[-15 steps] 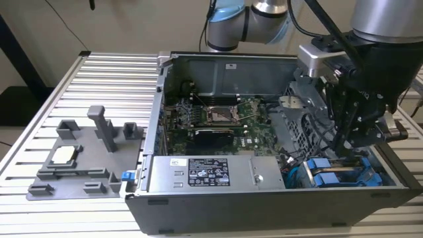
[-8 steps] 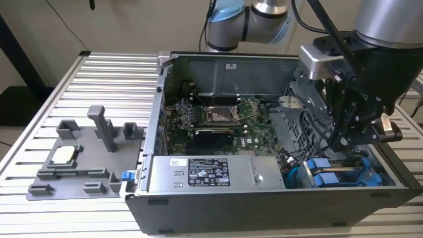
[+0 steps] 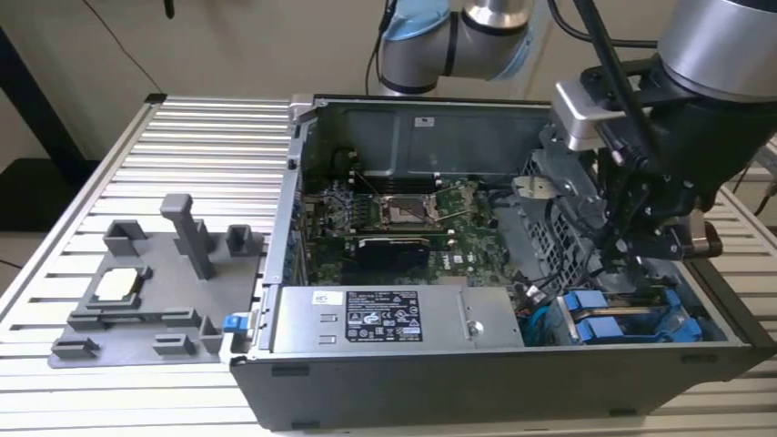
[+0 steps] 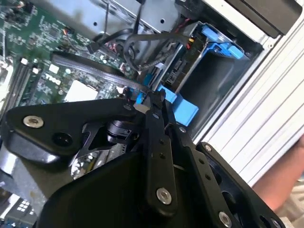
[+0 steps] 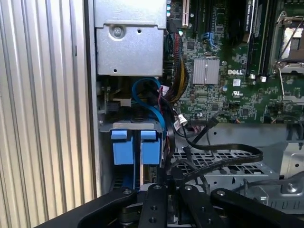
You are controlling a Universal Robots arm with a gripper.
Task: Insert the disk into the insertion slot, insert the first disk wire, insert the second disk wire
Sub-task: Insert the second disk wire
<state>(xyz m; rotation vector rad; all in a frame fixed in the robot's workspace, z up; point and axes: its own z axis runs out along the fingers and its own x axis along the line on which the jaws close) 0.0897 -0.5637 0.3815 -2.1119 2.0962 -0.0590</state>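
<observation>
Blue-framed disk [image 3: 613, 323] sits in the grey insertion slot [image 3: 680, 309]; hand [image 4: 154, 107] pinched narrow above it.

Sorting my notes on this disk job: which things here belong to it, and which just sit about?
Job:
disk
insertion slot
gripper
black cables

Idle:
grey fixture plate
power supply box
motherboard
</observation>
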